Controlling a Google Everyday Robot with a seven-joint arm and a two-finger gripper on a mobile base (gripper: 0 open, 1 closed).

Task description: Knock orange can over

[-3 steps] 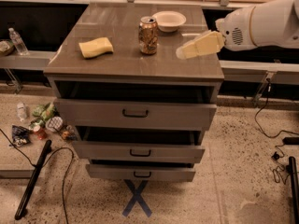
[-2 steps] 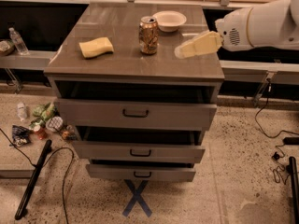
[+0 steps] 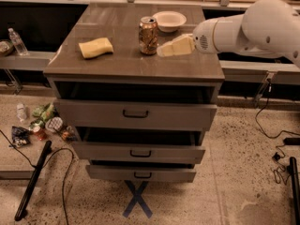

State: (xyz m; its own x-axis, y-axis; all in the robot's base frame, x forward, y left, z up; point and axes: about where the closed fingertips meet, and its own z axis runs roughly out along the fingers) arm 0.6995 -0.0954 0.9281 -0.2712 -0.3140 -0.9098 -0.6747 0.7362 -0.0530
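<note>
Camera view, upper centre: orange can (image 3: 148, 35) stands upright on the cabinet top (image 3: 117, 65). The gripper (image 3: 164, 49) sits just beside it, frame-right, grip state unclear. A sideways push high on the can should topple it best.

We see gripper (image 3: 164, 50) over cabinet top (image 3: 117, 65); white bowl (image 3: 169, 20) near behind it, yellow sponge (image 3: 95, 47) well beyond its tip, three drawers (image 3: 136, 114) ajar below.

The cream-coloured two-finger gripper (image 3: 165, 49) on the white arm (image 3: 243, 29) has been carried leftward from the right of the frame toward its upper centre (low over the grey cabinet top (image 3: 122, 62)). Its tip is now placed just beside the right side of the small orange-brown metal can (image 3: 148, 36).
</note>
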